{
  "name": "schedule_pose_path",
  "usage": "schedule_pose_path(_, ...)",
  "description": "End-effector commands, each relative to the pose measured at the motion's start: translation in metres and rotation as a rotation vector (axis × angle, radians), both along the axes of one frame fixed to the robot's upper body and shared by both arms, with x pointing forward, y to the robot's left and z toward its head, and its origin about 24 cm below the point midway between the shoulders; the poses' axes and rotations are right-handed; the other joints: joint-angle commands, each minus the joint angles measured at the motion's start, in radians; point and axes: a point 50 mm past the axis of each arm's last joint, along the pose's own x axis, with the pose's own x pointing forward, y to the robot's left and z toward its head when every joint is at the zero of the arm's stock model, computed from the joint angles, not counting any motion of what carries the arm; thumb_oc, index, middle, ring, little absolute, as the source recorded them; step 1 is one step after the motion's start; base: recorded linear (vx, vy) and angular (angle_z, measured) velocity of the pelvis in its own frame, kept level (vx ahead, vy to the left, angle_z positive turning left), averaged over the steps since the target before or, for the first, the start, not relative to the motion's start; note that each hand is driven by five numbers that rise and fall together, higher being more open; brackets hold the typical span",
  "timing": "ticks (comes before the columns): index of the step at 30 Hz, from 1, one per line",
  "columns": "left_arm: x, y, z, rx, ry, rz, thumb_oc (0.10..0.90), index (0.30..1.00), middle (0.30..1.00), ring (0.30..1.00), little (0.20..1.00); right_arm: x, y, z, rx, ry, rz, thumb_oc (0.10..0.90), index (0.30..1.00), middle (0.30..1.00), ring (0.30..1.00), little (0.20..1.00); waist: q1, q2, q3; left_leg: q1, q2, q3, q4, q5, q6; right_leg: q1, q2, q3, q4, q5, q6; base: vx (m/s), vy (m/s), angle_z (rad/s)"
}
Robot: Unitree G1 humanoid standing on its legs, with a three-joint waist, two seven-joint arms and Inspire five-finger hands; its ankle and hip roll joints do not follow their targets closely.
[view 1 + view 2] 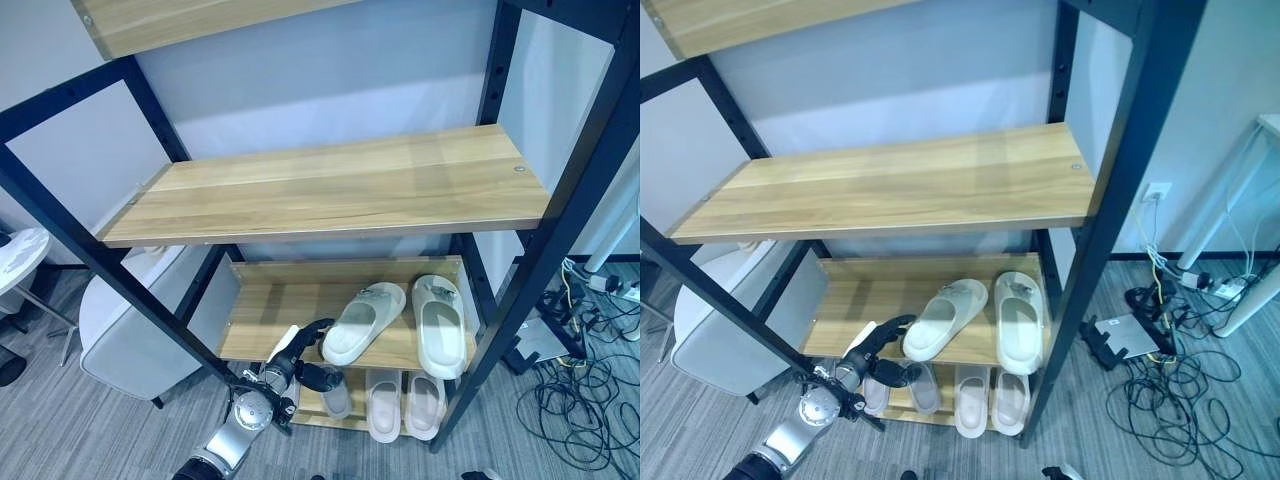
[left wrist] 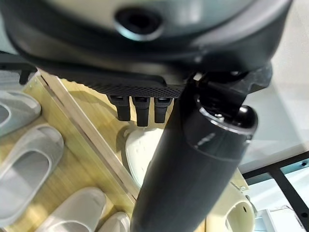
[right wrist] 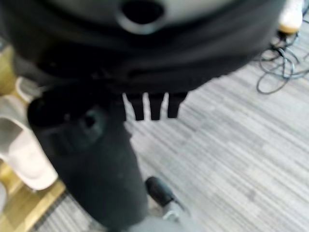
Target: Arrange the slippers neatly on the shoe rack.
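**Kid:** What is the robot doing right now?

**Me:** Its left hand [image 1: 297,362] is down by the front edge of the low shelf [image 1: 262,300], just beside the crooked slipper [image 1: 362,322]. The fingers are loose and a bit spread, and they hold nothing.

**Kid:** Where are the slippers?

**Me:** Two white ones sit on that low shelf. The straight slipper [image 1: 441,322] lies near the right post [image 1: 500,330], and its front pokes a little over the shelf edge. The crooked one lies at a slant next to it, with its near end toward the hand. More slippers sit on the bottom shelf [image 1: 312,408] under them, like the pair [image 1: 403,403] on the right.

**Kid:** So what step is this?

**Me:** I think it is fixing the crooked one so the two lie side by side. That part is not done yet.

**Kid:** What does it need to do next?

**Me:** I guess the hand must reach the near end of the crooked slipper and turn it straight, gently, so it does not bump the other one off the edge.

**Kid:** Is there room?

**Me:** Yes. The left part of the low shelf is bare wood. But the middle shelf [image 1: 330,190] hangs over it, and a slanted black bar [image 1: 120,290] runs close on the left.

**Kid:** And the other hand?

**Me:** The right hand [image 3: 96,145] hangs over the grey floor [image 3: 231,145], fingers loose, holding nothing
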Motion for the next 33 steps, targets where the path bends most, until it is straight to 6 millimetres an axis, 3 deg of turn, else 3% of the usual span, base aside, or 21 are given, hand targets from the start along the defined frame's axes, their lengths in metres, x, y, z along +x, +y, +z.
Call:
schedule_pose_path(1, 0.022, -0.014, 0.041, -0.093, -0.188, -0.065, 0.800, 0.900, 0.900, 0.900, 0.900, 0.015, 0.019, -0.003, 0.049, -0.037, 0.003, 0.800, 0.900, 0.900, 0.900, 0.900, 0.018, -0.081, -0.004, 0.029, -0.080, 0.030, 0.003, -0.103, 0.021, -0.077, -0.036, 0.017, 0.006, -0.043, 0.044, 0.00, 0.000, 0.00)
schedule_pose_path(33, 0.037, -0.079, 0.070, -0.247, -0.246, -0.194, 0.800, 0.900, 0.900, 0.900, 0.900, 0.019, 0.023, -0.003, 0.038, -0.062, -0.028, 0.800, 0.900, 0.900, 0.900, 0.900, -0.009, -0.090, 0.009, 0.028, -0.072, 0.044, 0.003, -0.108, 0.020, -0.085, -0.030, 0.026, 0.006, -0.040, 0.045, 0.00, -0.003, 0.00)
